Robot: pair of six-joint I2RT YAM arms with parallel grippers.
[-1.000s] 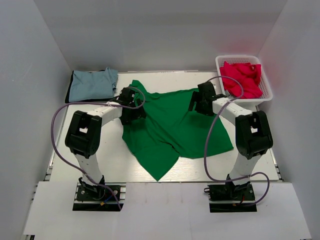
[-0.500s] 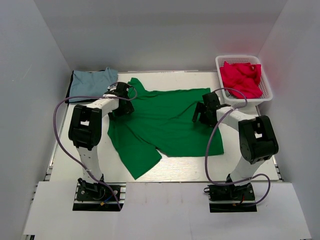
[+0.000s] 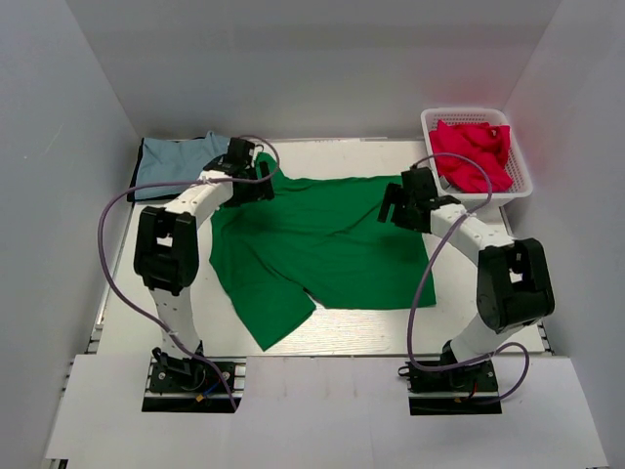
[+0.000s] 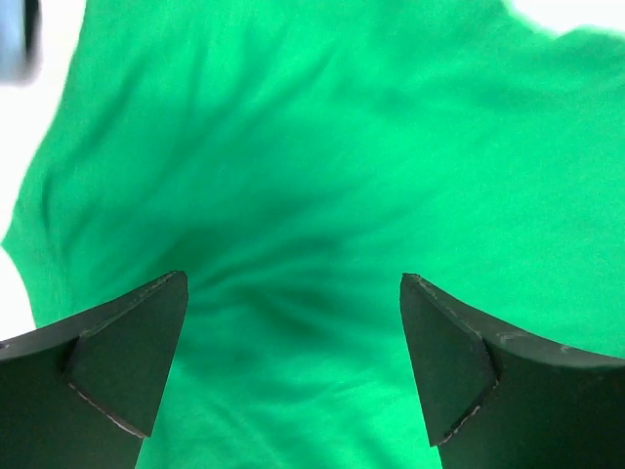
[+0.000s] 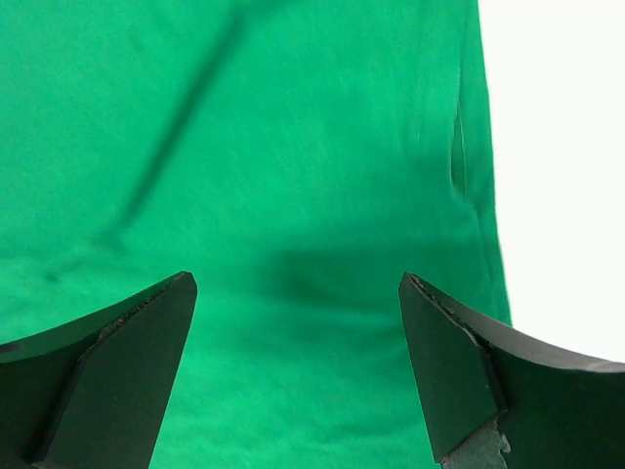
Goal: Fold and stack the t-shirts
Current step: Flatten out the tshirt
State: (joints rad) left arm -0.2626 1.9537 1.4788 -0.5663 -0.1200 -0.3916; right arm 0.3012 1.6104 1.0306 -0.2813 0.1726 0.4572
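- Your green t-shirt (image 3: pixel 322 249) lies spread across the middle of the table (image 3: pixel 117 293). It's mostly flat, with one sleeve (image 3: pixel 269 315) sticking out at an angle toward the near-left.
- Left gripper (image 4: pixel 293 281): jaws wide apart, nothing in them, hovering over the shirt's far-left shoulder area. Right gripper (image 5: pixel 298 281): also spread wide and empty, over the far-right part, with the shirt's right edge just off to one side in its wrist view.
- Biggest worry on the left: the cloth under it is bunched, with creases fanning out. Close there and I reckon you pinch a ridge rather than the edge, and the fold comes out lopsided.
- The left gripper is also near the folded blue shirt (image 3: pixel 181 164). If you swing wide, you could snag it and wreck the stack.
- On the right, if you come down too far inboard of that edge you grab mid-panel fabric. The hem then trails behind when you lift.
- That stray sleeve will probably get tucked under crooked unless you sort it out first.
- Both purple cables (image 3: pixel 415 283) hang low, and the right one could drag the cloth on a long sweep.
- The basket (image 3: pixel 467 114) of red shirts (image 3: pixel 474 149) sits near the right arm, so watch that elbow.
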